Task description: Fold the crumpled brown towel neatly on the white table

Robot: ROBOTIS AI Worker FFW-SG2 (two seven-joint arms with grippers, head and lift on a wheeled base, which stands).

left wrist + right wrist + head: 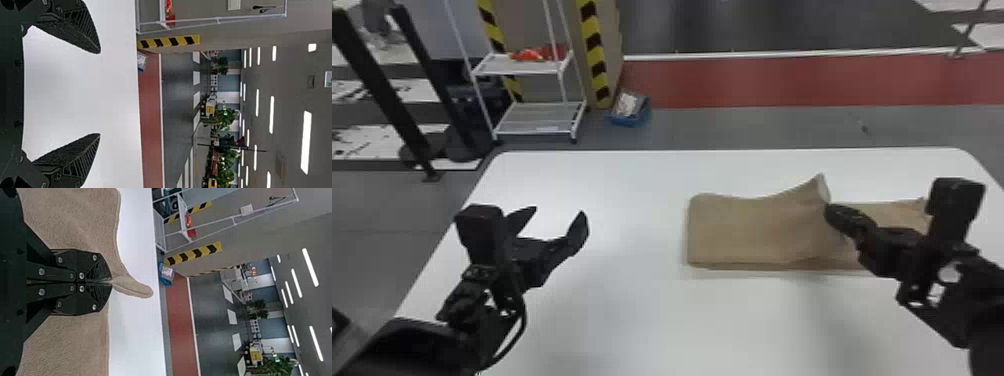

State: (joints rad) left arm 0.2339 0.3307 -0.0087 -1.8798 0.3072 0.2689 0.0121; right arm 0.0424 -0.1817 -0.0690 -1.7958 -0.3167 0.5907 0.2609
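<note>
Head view: one brown towel [747, 230], one white table [602, 320], two grippers. Towel lies folded over on the table's right half, one edge raised at the right gripper [836, 214]; left gripper [557, 214] is well apart from it, to its left.

Left wrist view: two fingers of the left gripper [100, 94], spread, nothing between.

Right wrist view: right gripper [112, 282], two fingers pinching the towel's raised edge; cloth on both sides.

no texts, labels, brands, numbers or signs can be read in any of the views.
</note>
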